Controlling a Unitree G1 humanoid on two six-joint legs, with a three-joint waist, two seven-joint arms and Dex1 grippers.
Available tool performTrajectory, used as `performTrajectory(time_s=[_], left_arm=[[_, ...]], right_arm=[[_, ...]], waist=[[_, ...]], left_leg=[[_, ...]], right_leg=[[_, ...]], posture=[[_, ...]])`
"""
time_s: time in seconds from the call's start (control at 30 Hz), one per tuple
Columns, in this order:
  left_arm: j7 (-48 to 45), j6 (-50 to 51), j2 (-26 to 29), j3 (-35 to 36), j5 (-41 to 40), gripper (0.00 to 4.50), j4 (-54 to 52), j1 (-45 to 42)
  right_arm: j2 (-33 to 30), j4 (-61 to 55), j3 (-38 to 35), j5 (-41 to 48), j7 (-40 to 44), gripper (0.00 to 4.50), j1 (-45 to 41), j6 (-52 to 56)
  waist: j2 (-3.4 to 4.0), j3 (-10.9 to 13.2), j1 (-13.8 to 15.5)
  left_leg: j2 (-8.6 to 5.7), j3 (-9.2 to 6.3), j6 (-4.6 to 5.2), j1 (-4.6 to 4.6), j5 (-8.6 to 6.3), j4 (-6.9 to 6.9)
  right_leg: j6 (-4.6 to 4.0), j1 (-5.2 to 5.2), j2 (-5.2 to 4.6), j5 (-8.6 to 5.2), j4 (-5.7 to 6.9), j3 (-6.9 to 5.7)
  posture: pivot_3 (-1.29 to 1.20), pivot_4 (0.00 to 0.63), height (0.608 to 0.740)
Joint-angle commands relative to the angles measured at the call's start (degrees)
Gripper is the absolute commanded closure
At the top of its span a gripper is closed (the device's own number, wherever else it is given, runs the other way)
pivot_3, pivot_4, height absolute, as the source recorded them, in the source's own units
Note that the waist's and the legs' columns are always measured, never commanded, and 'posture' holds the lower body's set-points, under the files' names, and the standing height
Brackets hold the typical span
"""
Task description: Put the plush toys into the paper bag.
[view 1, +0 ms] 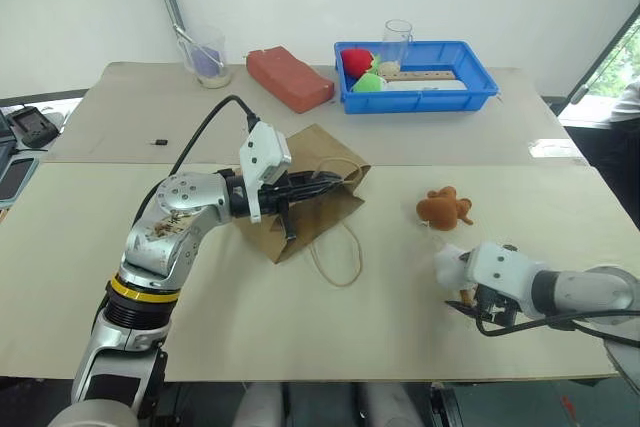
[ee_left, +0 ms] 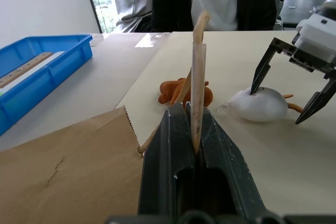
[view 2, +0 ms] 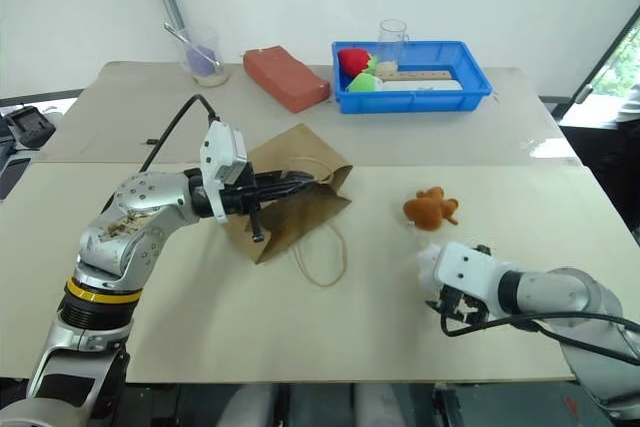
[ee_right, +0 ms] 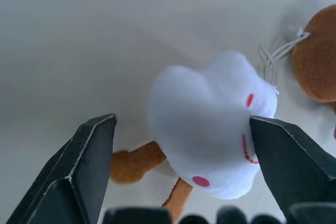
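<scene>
My left gripper [ee_left: 195,145] has dark grey-black fingers pinching a tan cord handle [ee_left: 198,77] of the brown kraft paper bag [view 1: 310,197]. My right gripper [ee_right: 184,171] shows 2 black fingers either side of a white plush toy [ee_right: 210,129] with a red smile, pink cheek dots and orange-brown legs. Beside it lies an orange-brown plush animal [view 1: 444,208]. The table [view 1: 400,297] is pale beige. Farther back, a blue tray [view 1: 470,87] holds red and green soft items, next to a reddish brick-shaped block [view 1: 288,78].
</scene>
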Motion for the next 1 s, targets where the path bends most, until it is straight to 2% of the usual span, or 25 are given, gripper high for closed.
performTrajectory(time_s=[0.03,0.13,0.27,0.33,0.37,0.5,0.6,0.83,1.0], left_arm=[[-0.3,-0.6,0.9,2.0,-0.8,4.5,-0.4,-1.1],[-0.5,-0.3,1.1,2.1,-1.1,4.5,-0.5,-1.1],[-0.8,1.7,1.3,2.9,-2.9,4.5,-0.1,-1.7],[-1.1,2.4,1.5,3.0,-3.6,4.5,0.1,-2.0],[-1.4,3.0,1.6,3.1,-4.1,4.5,0.4,-2.4],[-2.4,6.1,1.8,3.4,-6.7,4.5,0.8,-3.7],[-3.1,7.5,1.8,2.8,-7.5,4.5,0.4,-4.0],[-2.6,8.0,0.1,1.2,-7.5,4.5,-0.6,-4.5],[-2.1,8.1,-1.2,0.4,-7.3,4.5,-1.3,-4.9]], right_arm=[[1.4,1.5,1.3,-2.3,-1.7,1.36,-1.2,-2.7],[2.4,2.1,1.8,-2.9,-1.9,2.33,-2.0,-3.9],[2.9,-0.6,0.9,1.6,1.6,3.74,-3.3,-1.8],[3.3,-2.4,1.0,3.9,2.9,4.35,-5.0,0.0],[4.1,-4.2,1.5,6.0,3.4,4.47,-7.3,2.0],[9.1,-8.5,4.9,10.8,2.8,4.47,-17.4,8.9],[12.8,-7.9,9.1,10.9,1.5,4.47,-24.1,11.2],[23.4,3.5,20.4,3.1,-3.8,4.47,-35.4,5.8],[30.1,12.1,25.1,-1.7,-6.5,4.47,-40.0,1.3]], waist=[[0.0,0.0,0.0],[0.0,0.0,0.0],[0.0,0.0,0.0],[0.0,0.0,0.0],[0.0,0.0,-0.2],[0.0,0.0,-0.5],[0.0,0.0,-0.3],[0.0,0.0,0.1],[0.0,0.0,-0.1]], left_leg=[[0.0,0.0,0.0,0.01,0.0,0.0],[0.0,-0.01,0.0,0.02,0.0,0.0],[0.0,-0.01,0.0,0.01,0.0,0.0],[0.0,-0.02,0.0,0.01,0.0,0.0],[0.01,-0.03,0.0,0.02,0.0,0.0],[0.08,-0.03,0.0,0.06,0.0,0.0],[0.09,-0.08,0.0,0.05,0.0,0.0],[-0.02,-0.08,0.0,-0.03,0.0,0.0],[-0.03,-0.1,-0.01,-0.03,0.0,0.0]], right_leg=[[0.0,0.01,0.0,0.0,0.0,0.0],[0.0,0.01,0.0,0.0,0.0,0.0],[0.0,0.02,-0.01,0.0,0.0,0.0],[-0.01,0.01,-0.01,0.0,0.01,0.0],[0.0,0.01,0.01,0.0,0.02,0.0],[-0.02,0.0,0.06,0.01,0.07,0.01],[-0.02,0.0,0.09,0.01,0.07,-0.01],[-0.02,-0.07,-0.02,0.01,0.04,-0.03],[-0.02,-0.11,-0.03,0.01,0.09,-0.03]], posture=[[0.0,0.15,0.74],[0.0,0.15,0.74],[0.0,0.15,0.74],[0.0,0.15,0.74],[0.0,0.15,0.74],[0.0,0.15,0.74],[0.0,0.15,0.74],[0.0,0.15,0.74],[0.0,0.15,0.74]])
